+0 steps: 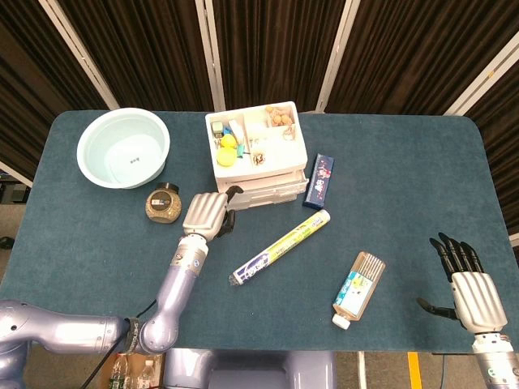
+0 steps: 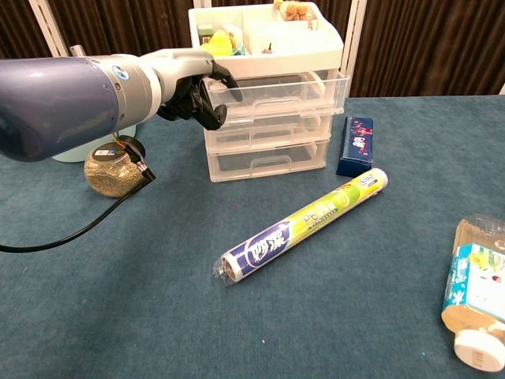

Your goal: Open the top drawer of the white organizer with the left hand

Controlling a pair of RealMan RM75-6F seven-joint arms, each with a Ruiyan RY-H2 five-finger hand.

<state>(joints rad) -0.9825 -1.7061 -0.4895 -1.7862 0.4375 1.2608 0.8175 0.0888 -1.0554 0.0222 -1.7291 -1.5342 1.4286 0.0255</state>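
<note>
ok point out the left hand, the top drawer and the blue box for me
left hand [image 2: 201, 93], chest view, on the dark curled fingers at the drawer's left end
top drawer [image 2: 284, 88], chest view, middle of its clear front
blue box [image 1: 321, 180], head view, centre of its top face

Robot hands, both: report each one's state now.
Left robot hand: fingers curled at the top drawer front; whether it grips cannot be told.
Right robot hand: open, holding nothing.

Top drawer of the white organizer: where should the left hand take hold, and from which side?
Take the top drawer by its front lip, coming from the front, the robot's side. Its clear face points that way and stands slightly proud of the drawers below. The left hand is at the front's left end; hooking nearer the middle would probably pull straighter.
</note>
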